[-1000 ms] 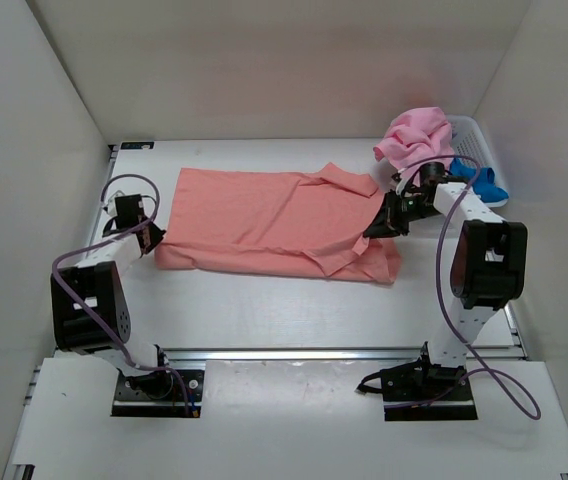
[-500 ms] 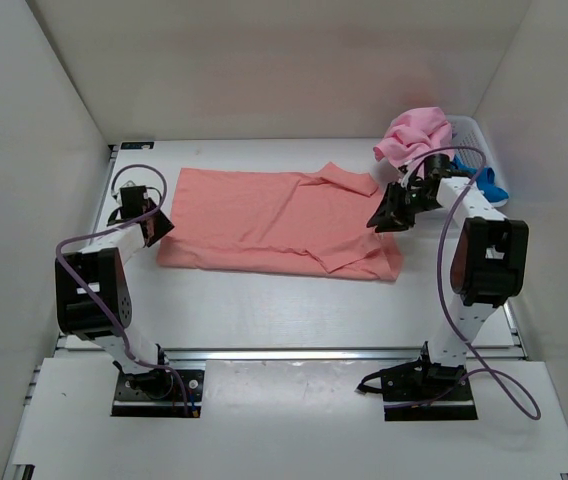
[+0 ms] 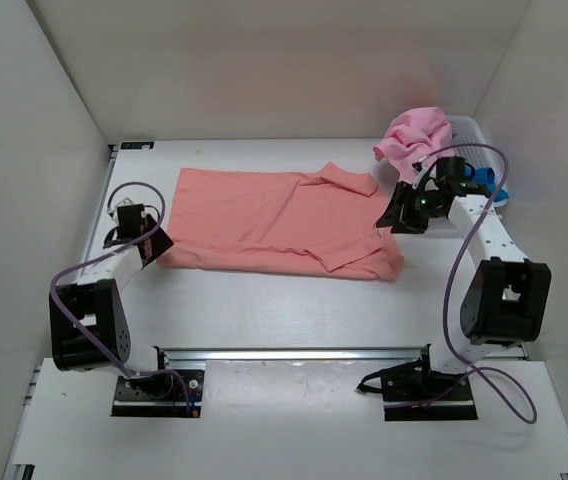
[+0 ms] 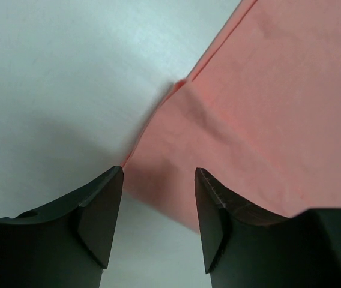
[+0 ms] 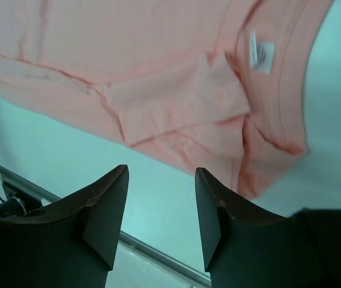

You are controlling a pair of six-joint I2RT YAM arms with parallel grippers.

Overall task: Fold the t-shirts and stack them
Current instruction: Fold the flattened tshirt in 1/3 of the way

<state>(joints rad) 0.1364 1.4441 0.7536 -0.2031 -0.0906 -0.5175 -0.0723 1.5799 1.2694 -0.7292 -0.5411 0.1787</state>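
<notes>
**Q:** Where is the shirt being worked on?

**A:** A salmon shirt [image 3: 279, 220] lies spread across the middle of the white counter [image 3: 264, 300]. Its collar end is to the right. One sleeve is folded in over the body, so the fold looks begun, not finished.

**Q:** And the arms?

**A:** One sits at each end. The left arm [image 3: 104, 262] is low at the shirt's near left corner, jaws apart, with the hem corner just in front of the gap. The right arm [image 3: 474, 215] hovers over the collar end, jaws apart and holding nothing. A white label [image 5: 260, 54] shows below them.

**Q:** Why that spacing?

**A:** Probably so each arm can pinch one end and carry the cloth over evenly. Soft cotton sags if it is lifted from one side.

**Q:** The other shirts?

**A:** A pink shirt [image 3: 414, 135] is bunched over the rim of a white basket [image 3: 469, 128] at the far right. A blue shirt [image 3: 486, 183] lies beside it. Both are unfolded and appear to be waiting.
</notes>
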